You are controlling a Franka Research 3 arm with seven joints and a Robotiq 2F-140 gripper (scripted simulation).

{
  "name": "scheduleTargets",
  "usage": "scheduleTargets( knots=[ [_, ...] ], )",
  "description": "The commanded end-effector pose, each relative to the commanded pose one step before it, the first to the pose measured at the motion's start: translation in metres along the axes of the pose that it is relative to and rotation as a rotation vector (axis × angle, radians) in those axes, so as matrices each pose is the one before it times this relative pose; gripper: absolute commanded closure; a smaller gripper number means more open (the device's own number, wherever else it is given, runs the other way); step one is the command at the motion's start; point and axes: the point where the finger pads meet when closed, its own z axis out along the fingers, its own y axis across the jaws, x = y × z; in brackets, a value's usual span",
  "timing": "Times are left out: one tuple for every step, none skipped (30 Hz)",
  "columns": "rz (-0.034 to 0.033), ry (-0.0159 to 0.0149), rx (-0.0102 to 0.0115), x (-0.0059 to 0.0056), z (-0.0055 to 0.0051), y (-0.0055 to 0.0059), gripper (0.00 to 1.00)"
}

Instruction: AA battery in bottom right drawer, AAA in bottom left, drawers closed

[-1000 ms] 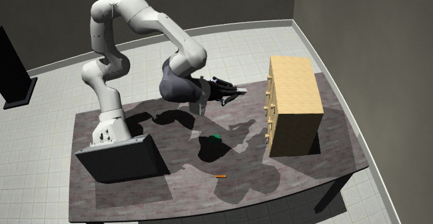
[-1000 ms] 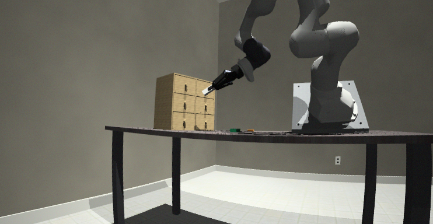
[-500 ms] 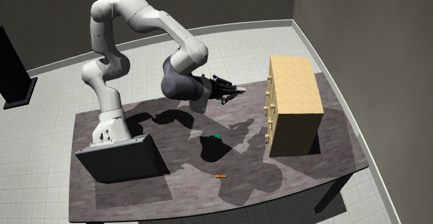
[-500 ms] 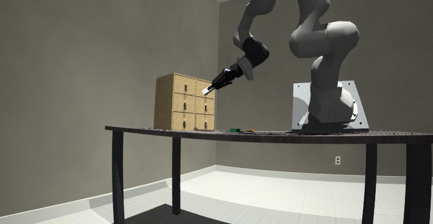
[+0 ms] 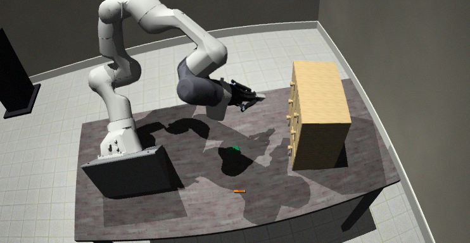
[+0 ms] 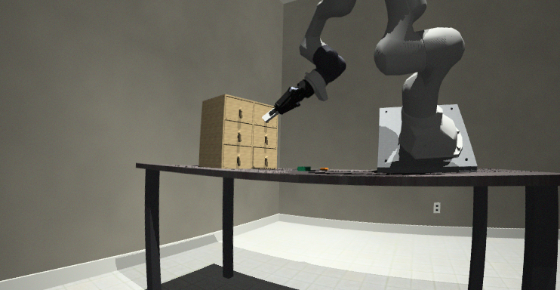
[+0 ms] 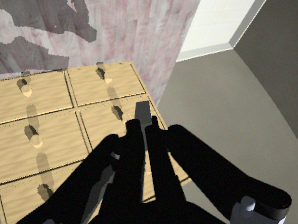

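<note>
The wooden chest (image 5: 320,92) (image 6: 211,131) (image 7: 55,97) stands upright with two columns of three knobbed drawers. All its drawers look pushed in. An orange battery (image 5: 239,191) (image 6: 324,168) lies on the table; its size class cannot be told. No second battery can be made out, and the drawers' insides are hidden. My gripper (image 5: 260,97) (image 6: 269,115) (image 7: 144,111) is shut with nothing visible between its fingers. It is in the air in front of the chest, toward the right column, pointing obliquely down at its front.
A small green object (image 5: 234,149) (image 6: 303,168) lies on the table (image 5: 210,205) between the arm's base and the chest, partly in shadow. The dark mounting block (image 5: 131,178) of the arm stands at the other end. A wall rises behind the chest.
</note>
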Motion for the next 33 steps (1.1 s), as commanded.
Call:
scheduleTargets(
  knots=[
    [0.05182,0.02838,-0.01154,0.00401,-0.00012,0.0039,1.0],
    [0.0,0.0,0.0,0.0,0.0,0.0,1.0],
    [0.0,0.0,0.0,0.0,0.0,0.0,1.0],
    [0.0,0.0,0.0,0.0,0.0,0.0,1.0],
    [0.0,0.0,0.0,0.0,0.0,0.0,1.0],
    [0.0,0.0,0.0,0.0,0.0,0.0,1.0],
    [0.0,0.0,0.0,0.0,0.0,0.0,1.0],
    [0.0,0.0,0.0,0.0,0.0,0.0,1.0],
    [0.0,0.0,0.0,0.0,0.0,0.0,1.0],
    [0.0,0.0,0.0,0.0,0.0,0.0,1.0],
    [0.0,0.0,0.0,0.0,0.0,0.0,1.0],
    [0.0,0.0,0.0,0.0,0.0,0.0,1.0],
    [0.0,0.0,0.0,0.0,0.0,0.0,1.0],
    [0.0,0.0,0.0,0.0,0.0,0.0,1.0],
    [0.0,0.0,0.0,0.0,0.0,0.0,1.0],
    [0.0,0.0,0.0,0.0,0.0,0.0,1.0],
    [0.0,0.0,0.0,0.0,0.0,0.0,1.0],
    [0.0,0.0,0.0,0.0,0.0,0.0,1.0],
    [0.0,0.0,0.0,0.0,0.0,0.0,1.0],
    [0.0,0.0,0.0,0.0,0.0,0.0,1.0],
    [0.02492,0.09888,0.00076,0.00844,-0.0068,0.00398,1.0],
    [0.0,0.0,0.0,0.0,0.0,0.0,1.0],
    [0.0,0.0,0.0,0.0,0.0,0.0,1.0],
    [0.0,0.0,0.0,0.0,0.0,0.0,1.0],
    [0.0,0.0,0.0,0.0,0.0,0.0,1.0],
    [0.0,0.0,0.0,0.0,0.0,0.0,1.0],
    [0.0,0.0,0.0,0.0,0.0,0.0,1.0],
    [0.0,0.0,0.0,0.0,0.0,0.0,1.0],
    [0.0,0.0,0.0,0.0,0.0,0.0,1.0],
    [0.0,0.0,0.0,0.0,0.0,0.0,1.0],
    [0.0,0.0,0.0,0.0,0.0,0.0,1.0],
    [0.0,0.0,0.0,0.0,0.0,0.0,1.0],
    [0.0,0.0,0.0,0.0,0.0,0.0,1.0]
  ],
)
